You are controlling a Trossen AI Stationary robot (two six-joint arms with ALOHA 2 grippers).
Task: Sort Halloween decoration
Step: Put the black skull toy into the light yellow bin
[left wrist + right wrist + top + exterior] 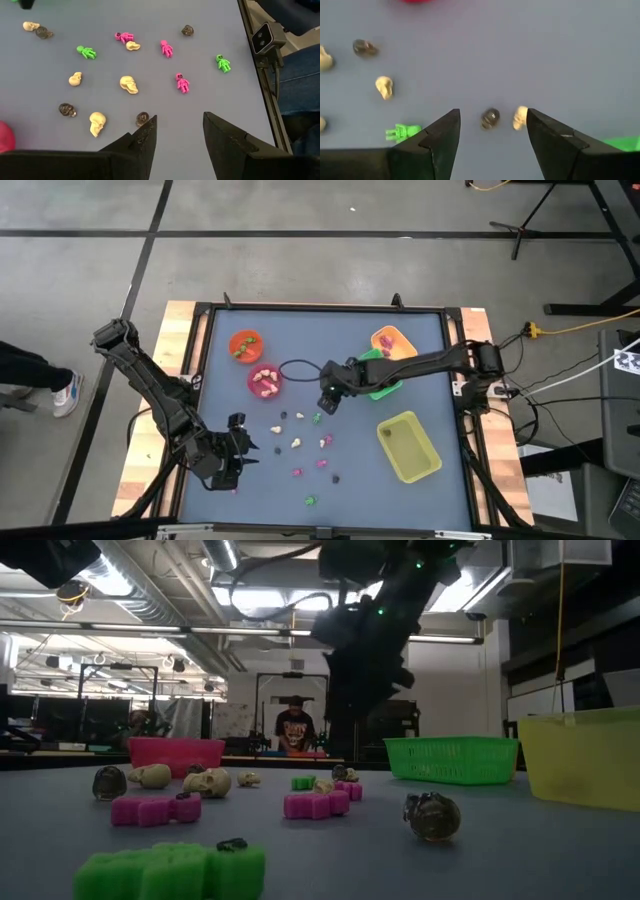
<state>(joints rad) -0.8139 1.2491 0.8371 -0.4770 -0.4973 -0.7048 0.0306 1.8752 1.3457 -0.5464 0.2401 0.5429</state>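
Hovering over the middle of the table (215, 370), the right gripper (492, 132) hangs with jaws spread and nothing between them, directly above a dark skull (490, 118) and a cream skull (520, 117) that lie just beside each other; the dark one sits between the fingers' line, which suggests it is the intended pick, though the neighbouring cream skull could be nudged on closing. A green figure (402, 132) lies near one finger, and another cream skull (384, 87) and dark skull (365, 47) lie farther off. The left gripper (179, 135) waits at the table's near left corner, likewise spread and empty, looking across the scattered trinkets: pink figures (182, 83), green figures (223, 63), cream skulls (128, 84) and dark skulls (142, 119), all loose on the mat and some touching one another. Sorting appears partly done: the pink cup (265, 380) already holds pale pieces and the orange cup (244, 345) holds a few items, while the green tray (385, 388), orange tray (392, 342) and yellow tray (410, 446) stand on the right side, presumably as bins by colour or type. Most trinkets are not yet sorted. A person (295, 728) shows in the room beyond.
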